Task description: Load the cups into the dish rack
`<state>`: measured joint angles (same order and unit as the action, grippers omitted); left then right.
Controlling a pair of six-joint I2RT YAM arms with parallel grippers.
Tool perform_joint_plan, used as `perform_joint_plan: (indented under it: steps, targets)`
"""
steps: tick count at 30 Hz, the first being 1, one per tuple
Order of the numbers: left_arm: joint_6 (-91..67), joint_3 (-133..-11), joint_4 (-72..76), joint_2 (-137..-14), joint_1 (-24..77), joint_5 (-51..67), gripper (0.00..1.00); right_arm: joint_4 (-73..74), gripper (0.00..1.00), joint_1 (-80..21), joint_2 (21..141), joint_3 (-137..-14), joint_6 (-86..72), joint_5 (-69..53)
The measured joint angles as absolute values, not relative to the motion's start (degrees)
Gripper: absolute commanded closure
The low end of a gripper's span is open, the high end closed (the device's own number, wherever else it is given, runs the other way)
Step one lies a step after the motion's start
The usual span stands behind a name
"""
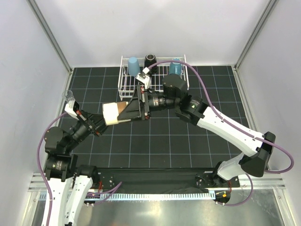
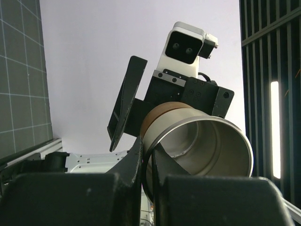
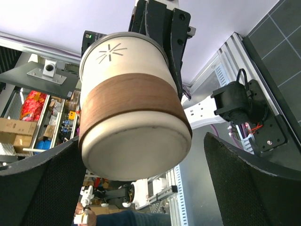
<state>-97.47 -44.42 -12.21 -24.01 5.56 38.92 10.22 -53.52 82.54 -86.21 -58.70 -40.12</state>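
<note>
Now you have the cream, brown-banded, steel-lined cup lying sideways in midair, left gripper clamped on its rim, right gripper spread wide around its base.

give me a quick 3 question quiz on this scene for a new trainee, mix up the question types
1. Multiple choice: which gripper pinches the rim of the banded cup? A left, B right, C neither.
2. True or false: the dish rack holds no cups.
3. Fill in: the right gripper has its jaws ____ on either side of the cup's base.
Key:
1. A. The left gripper is shut on the rim.
2. False. The light blue tumbler, black cup and teal mug sit in it.
3. open
</note>
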Motion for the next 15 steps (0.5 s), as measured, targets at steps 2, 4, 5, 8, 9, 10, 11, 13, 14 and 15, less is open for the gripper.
perform_joint_plan:
  steps: [2,4,5,8,9,10,11,13,14,15]
  targets:
    - [-97.6,-44.2,-12.0,-24.0,5.6,39.0,1.00,10.2,0.00,-53.5,82.9,-86.7,-58.7,-39.9]
    - [-97.7,-43.8,-11.7,-24.0,5.6,39.1,1.00,9.6,0.00,-53.4,83.2,-86.9,-58.8,-39.7]
    - [-97.8,-43.5,-11.7,-24.0,5.6,39.1,1.00,9.2,0.00,-53.4,83.3,-86.9,-58.8,-39.7]
    - [-98.3,-42.8,-11.5,-24.0,5.6,39.1,1.00,8.5,0.00,-52.9,83.3,-87.0,-58.9,-39.5]
    - [-98.5,-42.7,-11.5,-24.0,5.6,39.1,1.00,8.2,0.01,-52.7,83.3,-87.0,-59.0,-39.4]
    - [-98.6,-42.7,-11.5,-24.0,5.6,39.1,1.00,7.9,0.02,-52.6,83.3,-87.1,-59.1,-39.3]
    - [-98.7,-42.6,-11.4,-24.0,5.6,39.1,0.99,7.6,0.03,-52.4,83.3,-87.2,-59.2,-39.4]
    - [-98.9,-42.5,-11.4,-23.7,5.6,39.1,1.00,6.8,0.05,-52.2,83.3,-87.2,-59.6,-39.4]
    - [-98.9,-42.4,-11.3,-23.6,5.6,39.2,1.00,6.6,0.07,-52.1,83.3,-87.2,-59.8,-39.4]
    - [-99.0,-42.4,-11.3,-23.5,5.6,39.2,1.00,6.5,0.08,-52.1,83.3,-87.2,-60.0,-39.5]
